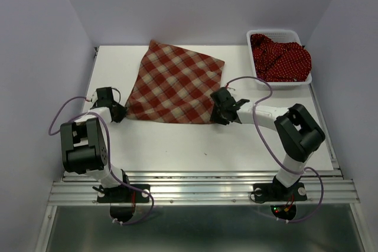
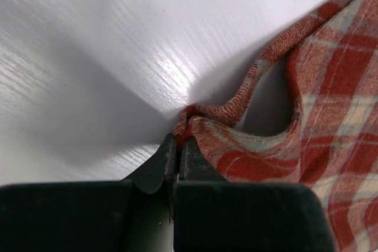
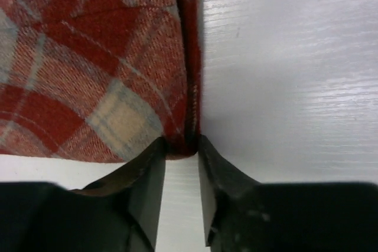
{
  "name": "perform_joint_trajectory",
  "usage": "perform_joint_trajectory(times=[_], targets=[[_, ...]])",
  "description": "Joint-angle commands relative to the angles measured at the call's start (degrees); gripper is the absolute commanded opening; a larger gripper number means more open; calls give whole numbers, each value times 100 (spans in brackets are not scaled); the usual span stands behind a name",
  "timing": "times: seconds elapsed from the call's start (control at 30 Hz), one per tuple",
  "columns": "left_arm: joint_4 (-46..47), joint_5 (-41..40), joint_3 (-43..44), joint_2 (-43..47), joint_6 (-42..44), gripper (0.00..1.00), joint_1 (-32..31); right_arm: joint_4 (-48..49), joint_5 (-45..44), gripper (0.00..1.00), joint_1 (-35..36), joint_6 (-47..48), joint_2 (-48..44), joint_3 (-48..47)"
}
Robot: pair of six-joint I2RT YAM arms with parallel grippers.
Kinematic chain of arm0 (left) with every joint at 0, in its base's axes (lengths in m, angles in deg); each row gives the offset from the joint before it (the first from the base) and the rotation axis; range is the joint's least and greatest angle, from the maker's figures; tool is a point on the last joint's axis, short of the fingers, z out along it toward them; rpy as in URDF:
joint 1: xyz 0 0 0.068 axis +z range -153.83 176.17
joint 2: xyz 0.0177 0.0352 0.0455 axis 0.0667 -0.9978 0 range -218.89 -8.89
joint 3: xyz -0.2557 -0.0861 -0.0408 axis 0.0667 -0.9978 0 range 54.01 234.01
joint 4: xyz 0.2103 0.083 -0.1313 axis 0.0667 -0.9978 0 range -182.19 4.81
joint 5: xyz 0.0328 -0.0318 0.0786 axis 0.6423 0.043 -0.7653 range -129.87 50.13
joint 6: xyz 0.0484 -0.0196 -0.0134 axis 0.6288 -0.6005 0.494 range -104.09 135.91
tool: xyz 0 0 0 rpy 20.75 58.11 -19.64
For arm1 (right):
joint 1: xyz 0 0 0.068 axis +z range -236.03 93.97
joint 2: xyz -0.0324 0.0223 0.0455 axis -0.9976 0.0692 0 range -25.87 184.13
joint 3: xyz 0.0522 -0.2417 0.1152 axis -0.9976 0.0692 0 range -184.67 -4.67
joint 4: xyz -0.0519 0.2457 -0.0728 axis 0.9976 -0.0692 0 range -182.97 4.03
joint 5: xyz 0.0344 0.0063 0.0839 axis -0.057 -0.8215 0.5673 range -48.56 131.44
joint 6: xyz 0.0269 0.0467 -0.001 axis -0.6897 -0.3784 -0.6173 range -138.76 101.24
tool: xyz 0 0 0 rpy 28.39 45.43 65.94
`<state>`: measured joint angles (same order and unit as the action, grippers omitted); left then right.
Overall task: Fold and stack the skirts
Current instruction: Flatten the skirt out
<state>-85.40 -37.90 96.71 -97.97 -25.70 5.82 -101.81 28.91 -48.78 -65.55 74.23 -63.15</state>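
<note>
The red-and-cream checked skirt (image 1: 174, 84) lies spread flat on the white table, its near edge roughly level. My left gripper (image 1: 122, 112) is shut on its near left corner; in the left wrist view the jaws (image 2: 179, 137) pinch a bunched fold of the skirt (image 2: 331, 134). My right gripper (image 1: 215, 113) is at the near right corner; in the right wrist view its jaws (image 3: 181, 143) are closing on the thick hem of the skirt (image 3: 88, 69). The dark red dotted skirts (image 1: 280, 57) lie crumpled in the basket.
The white mesh basket (image 1: 277, 30) stands at the table's back right corner. White walls enclose the table on the left, back and right. Bare table (image 1: 195, 146) lies between the skirt and the arm bases.
</note>
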Motion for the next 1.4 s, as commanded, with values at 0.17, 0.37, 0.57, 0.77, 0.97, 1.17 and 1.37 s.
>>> perform_joint_trajectory(times=[0.17, 0.37, 0.57, 0.77, 0.97, 1.17, 1.37], targets=[[-120, 566, -77, 407, 205, 0, 2, 476, 489, 1, 1, 477, -462, -33], [-269, 681, -78, 2995, -207, 0, -33, 222, 260, 0, 1, 1118, -2510, 22], [-568, 286, 1570, 4441, -445, 0, -60, -95, 260, 1, 1, 1813, -3794, -830], [-480, 171, 3496, 4207, -322, 0, -60, 168, 444, 1, 1, 2533, -4270, -2061], [-313, 171, 4536, 3346, -261, 0, -60, 248, 59, 1, 1, 3175, -3832, -2958], [-375, 592, 5536, 1774, 3, 0, -60, 186, -84, 1, -472, 3413, -2479, -3573], [-752, 936, 7231, 191, 249, 0, -51, 151, 1569, 1, -1773, 3175, -1152, -5040]])
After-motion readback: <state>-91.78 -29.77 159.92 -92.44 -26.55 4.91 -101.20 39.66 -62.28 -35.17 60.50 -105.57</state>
